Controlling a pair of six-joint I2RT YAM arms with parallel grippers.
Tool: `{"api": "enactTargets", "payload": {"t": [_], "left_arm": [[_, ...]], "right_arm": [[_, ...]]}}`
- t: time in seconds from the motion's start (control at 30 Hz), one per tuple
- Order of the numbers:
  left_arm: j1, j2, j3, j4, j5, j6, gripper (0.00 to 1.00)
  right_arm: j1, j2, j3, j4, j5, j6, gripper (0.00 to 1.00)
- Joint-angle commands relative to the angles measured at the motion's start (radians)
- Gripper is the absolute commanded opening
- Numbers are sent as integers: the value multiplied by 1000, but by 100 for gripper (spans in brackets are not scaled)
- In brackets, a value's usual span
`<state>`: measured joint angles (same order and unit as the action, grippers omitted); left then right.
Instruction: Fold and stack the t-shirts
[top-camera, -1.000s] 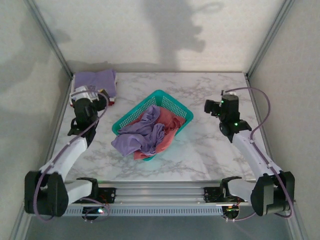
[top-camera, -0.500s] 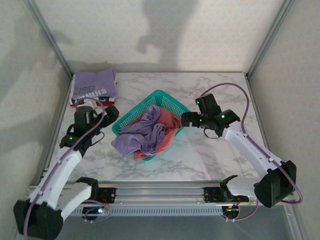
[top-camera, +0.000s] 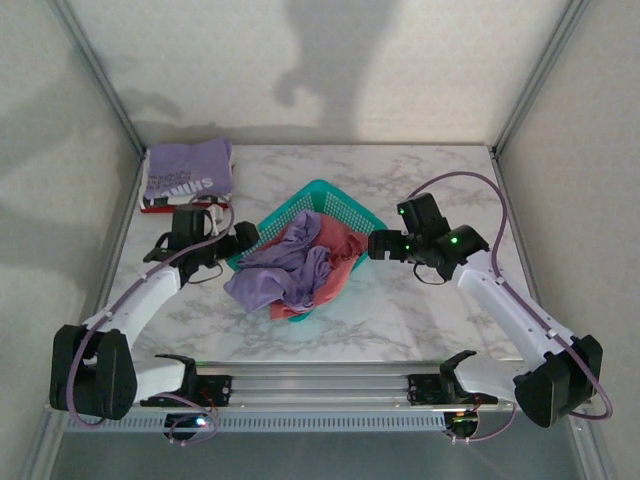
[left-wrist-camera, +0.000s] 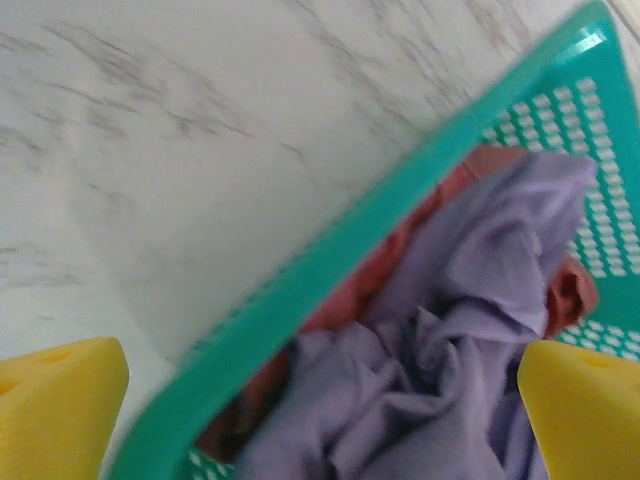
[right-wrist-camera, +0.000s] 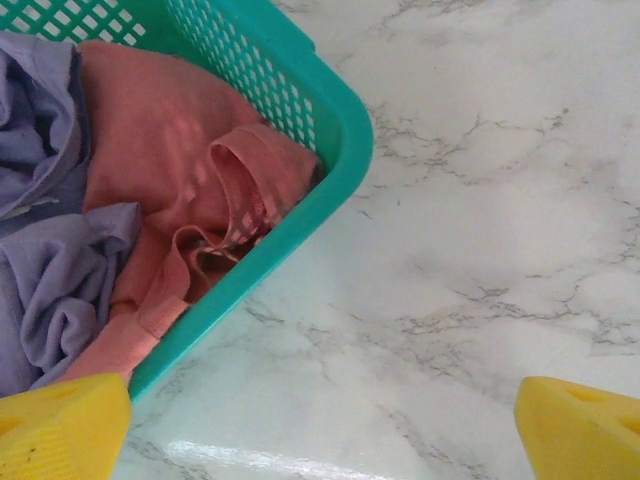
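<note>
The crumpled lavender-purple t-shirt (left-wrist-camera: 440, 330) in the teal plastic mesh basket (right-wrist-camera: 340, 110) looks soft and light; I would pinch a raised fold. The left gripper (left-wrist-camera: 322, 400) and right gripper (right-wrist-camera: 320, 425) stand spread, empty.

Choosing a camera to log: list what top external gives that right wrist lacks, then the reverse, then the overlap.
Top external: the folded purple lettered t-shirt at the far-left corner, and the left end effector beside the teal basket. Right wrist: the stitched edge of the coral-pink t-shirt, close up. Shared: basket, coral-pink t-shirt, lavender t-shirt, marble table.
</note>
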<state>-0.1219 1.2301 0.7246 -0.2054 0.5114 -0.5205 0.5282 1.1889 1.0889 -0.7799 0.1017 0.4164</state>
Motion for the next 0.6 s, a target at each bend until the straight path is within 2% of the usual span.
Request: {"api": "enactTargets", "payload": {"t": [0.0, 0.17, 0.27, 0.4, 0.47, 0.57], "left_arm": [[-50, -20, -34, 27, 134, -41, 100], [-161, -61, -76, 166, 125, -170, 100], [-282, -22, -88, 322, 75, -289, 100], [-460, 173, -13, 484, 6, -377, 100], [-554, 301, 91, 519, -15, -390, 100], [-645, 434, 242, 538, -55, -401, 100]], "right_arm": [[-6, -11, -19, -2, 37, 16, 99], [-29, -31, -31, 1, 71, 13, 99], [-74, -51, -20, -28, 54, 60, 99], [-148, -116, -33, -35, 30, 143, 99], [-179, -143, -34, -48, 29, 153, 99], [-245, -136, 0, -126, 23, 153, 99]]}}
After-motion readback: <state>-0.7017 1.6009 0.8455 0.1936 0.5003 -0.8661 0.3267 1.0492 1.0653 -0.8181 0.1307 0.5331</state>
